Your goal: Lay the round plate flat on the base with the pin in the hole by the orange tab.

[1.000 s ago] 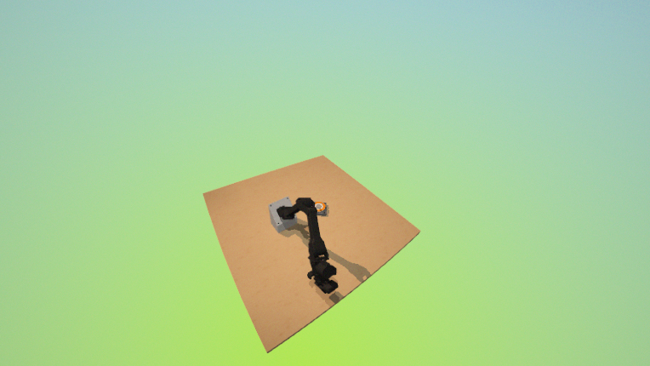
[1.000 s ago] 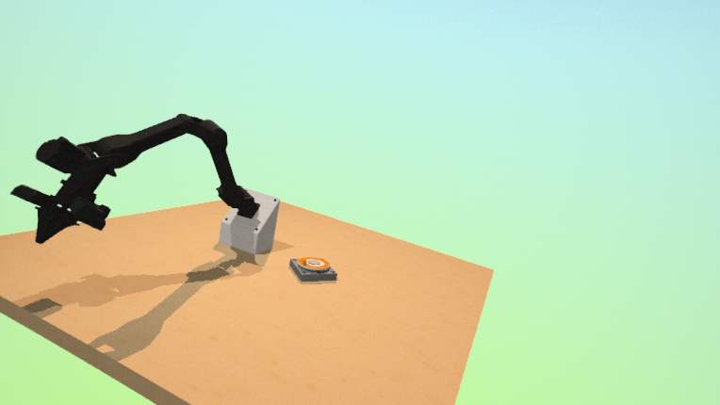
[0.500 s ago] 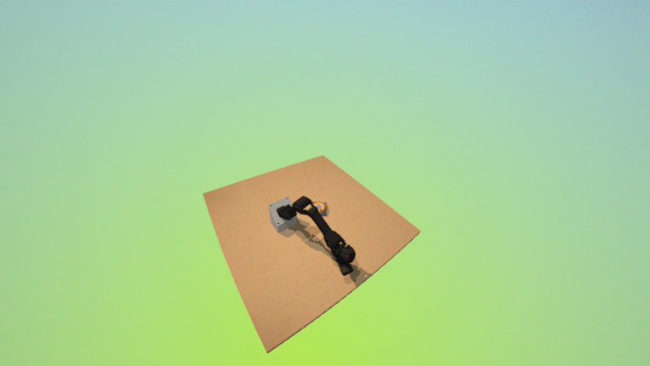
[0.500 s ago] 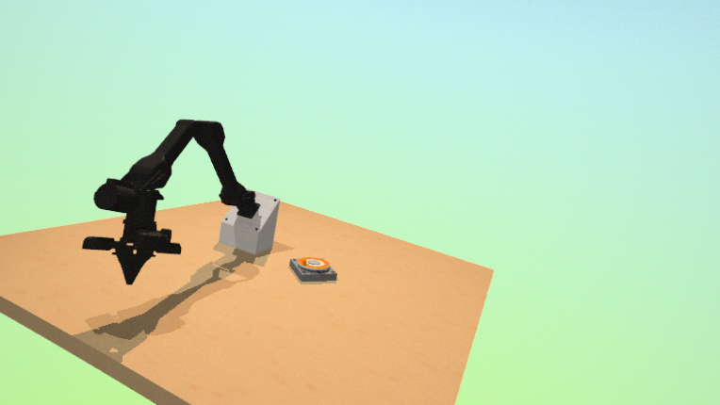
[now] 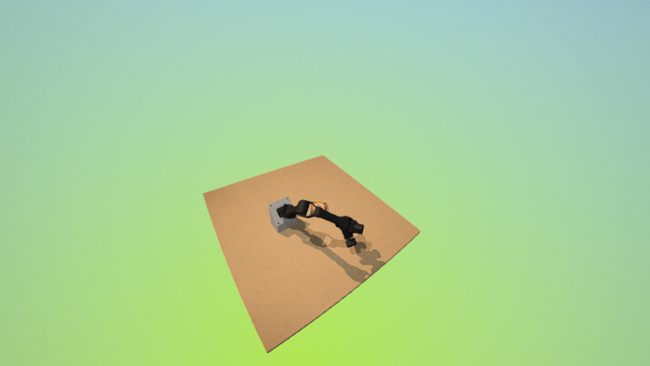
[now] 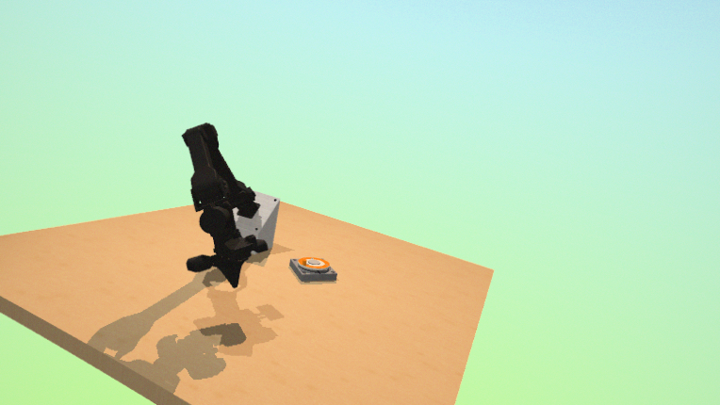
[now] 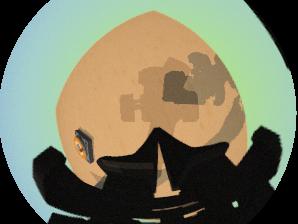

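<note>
One claw (image 6: 234,283) fully closed and empty, one round plate (image 6: 313,263), one base (image 6: 302,274)

Exterior view: arm mount (image 6: 262,221) toward rear of tabletop (image 6: 383,321). Base (image 6: 313,272) in front and to the right of mount, apart from it. Plate (image 6: 313,263) on base. Gripper (image 6: 234,282) left of base, well apart, jaws shut, pointing down.

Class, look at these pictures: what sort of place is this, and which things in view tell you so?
Probably a bare test bench for a robot: a plain wooden table, a black arm on a grey block with its gripper shut, and one small fixture, an orange-ringed plate on a grey base.
</note>
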You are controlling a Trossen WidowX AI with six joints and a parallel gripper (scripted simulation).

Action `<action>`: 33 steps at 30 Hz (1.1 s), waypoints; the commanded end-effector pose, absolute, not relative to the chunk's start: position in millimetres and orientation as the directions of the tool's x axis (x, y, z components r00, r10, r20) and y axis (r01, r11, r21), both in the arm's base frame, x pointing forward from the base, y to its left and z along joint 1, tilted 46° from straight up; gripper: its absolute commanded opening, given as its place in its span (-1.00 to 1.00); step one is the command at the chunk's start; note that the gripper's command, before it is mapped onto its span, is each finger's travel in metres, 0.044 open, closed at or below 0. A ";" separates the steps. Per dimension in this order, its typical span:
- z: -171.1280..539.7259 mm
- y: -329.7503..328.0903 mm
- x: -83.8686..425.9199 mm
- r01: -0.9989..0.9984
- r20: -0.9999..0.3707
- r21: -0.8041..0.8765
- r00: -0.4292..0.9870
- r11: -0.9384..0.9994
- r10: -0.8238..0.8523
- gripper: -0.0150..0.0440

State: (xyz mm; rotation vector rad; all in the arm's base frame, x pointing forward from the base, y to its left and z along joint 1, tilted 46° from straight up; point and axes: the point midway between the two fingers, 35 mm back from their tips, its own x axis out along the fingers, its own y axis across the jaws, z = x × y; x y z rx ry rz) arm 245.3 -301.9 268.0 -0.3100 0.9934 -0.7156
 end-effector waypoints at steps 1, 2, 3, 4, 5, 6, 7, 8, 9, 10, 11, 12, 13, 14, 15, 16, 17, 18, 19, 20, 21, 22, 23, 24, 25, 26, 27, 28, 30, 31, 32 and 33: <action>223.3 -267.2 272.6 0.378 -0.737 -0.493 0.297 0.783 -0.608 -0.49; 209.8 -254.4 280.0 0.367 -0.758 -0.483 0.279 0.795 -0.589 -0.49; 196.6 -241.3 286.4 0.355 -0.778 -0.476 0.258 0.805 -0.573 -0.49; 183.1 -228.3 291.3 0.342 -0.795 -0.472 0.234 0.813 -0.560 -0.49; 180.8 -226.1 292.1 0.340 -0.797 -0.471 0.230 0.814 -0.558 -0.49; 173.9 -219.5 294.2 0.334 -0.805 -0.471 0.216 0.816 -0.553 -0.49; 162.9 -208.4 297.2 0.323 -0.815 -0.473 0.194 0.820 -0.547 -0.49; 149.9 -194.8 299.8 0.310 -0.824 -0.478 0.166 0.822 -0.542 -0.49; 137.6 -181.3 301.4 0.295 -0.830 -0.487 0.138 0.822 -0.541 -0.49; 126.0 -167.8 302.0 0.279 -0.832 -0.499 0.111 0.820 -0.544 -0.49; 115.1 -154.6 301.6 0.261 -0.830 -0.515 0.085 0.817 -0.551 -0.49; 104.9 -141.7 300.4 0.242 -0.826 -0.533 0.061 0.811 -0.561 -0.49; 103.4 -139.7 300.2 0.239 -0.825 -0.535 0.058 0.810 -0.562 -0.49; 99.1 -134.1 299.3 0.231 -0.821 -0.544 0.048 0.806 -0.568 -0.49; 92.2 -124.8 297.6 0.215 -0.814 -0.560 0.033 0.800 -0.580 -0.49; 84.0 -113.5 294.8 0.195 -0.803 -0.582 0.016 0.789 -0.596 -0.49; 76.4 -102.5 291.4 0.173 -0.788 -0.606 0.003 0.777 -0.615 -0.49; 69.4 -92.0 287.6 0.151 -0.771 -0.630 -0.007 0.762 -0.636 -0.49; 63.0 -82.0 283.4 0.128 -0.752 -0.655 -0.013 0.745 -0.659 -0.49; 57.3 -72.6 278.9 0.106 -0.730 -0.681 -0.015 0.725 -0.683 -0.49; 56.4 -71.0 278.1 0.102 -0.726 -0.685 -0.015 0.721 -0.687 -0.49; 53.6 -66.3 275.6 0.089 -0.713 -0.699 -0.014 0.710 -0.701 -0.49; 51.0 -61.7 273.0 0.077 -0.700 -0.712 -0.012 0.698 -0.714 -0.49; 50.2 -60.2 272.2 0.073 -0.696 -0.717 -0.011 0.693 -0.718 -0.49; 50.2 -60.2 272.2 0.073 -0.696 -0.717 -0.011 0.693 -0.718 -0.49; 50.2 -60.2 272.2 0.073 -0.696 -0.717 -0.011 0.693 -0.718 -0.49; 50.2 -60.2 272.2 0.073 -0.696 -0.717 -0.011 0.693 -0.718 -0.49; 50.2 -60.2 272.2 0.073 -0.696 -0.717 -0.011 0.693 -0.718 -0.49; 47.9 -62.3 272.4 0.073 -0.696 -0.717 -0.011 0.694 -0.718 -0.49; 45.7 -64.4 272.6 0.073 -0.696 -0.716 -0.011 0.694 -0.718 -0.49; 42.4 -67.7 272.8 0.073 -0.696 -0.716 -0.010 0.694 -0.718 -0.49; 38.9 -71.2 272.9 0.073 -0.696 -0.716 -0.010 0.694 -0.717 -0.49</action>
